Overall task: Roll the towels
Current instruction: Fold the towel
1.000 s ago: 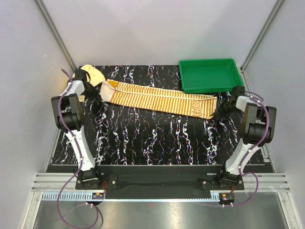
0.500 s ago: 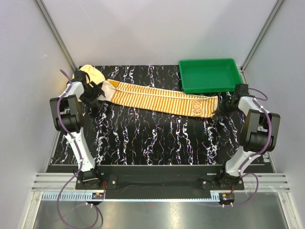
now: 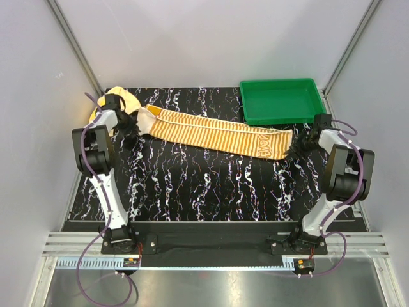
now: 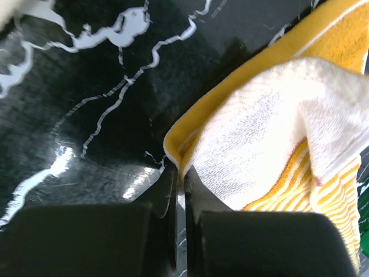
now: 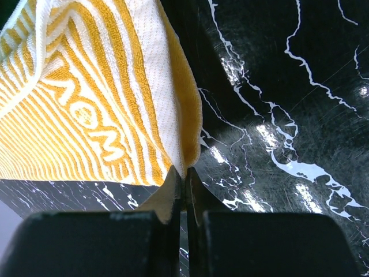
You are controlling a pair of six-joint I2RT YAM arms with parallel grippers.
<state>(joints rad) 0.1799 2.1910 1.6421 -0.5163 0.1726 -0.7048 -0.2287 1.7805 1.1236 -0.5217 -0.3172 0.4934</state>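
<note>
Orange-striped towel (image 3: 211,132) lies across the surface (image 3: 211,185), long axis 10 to 4 o'clock. Left claw (image 3: 131,125) pinches its 10 end, right claw (image 3: 295,146) its lettered 4 end, both closed tight.

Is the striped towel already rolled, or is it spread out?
Spread out: the striped towel lies stretched lengthwise across the table, with no rolled part visible.
</note>
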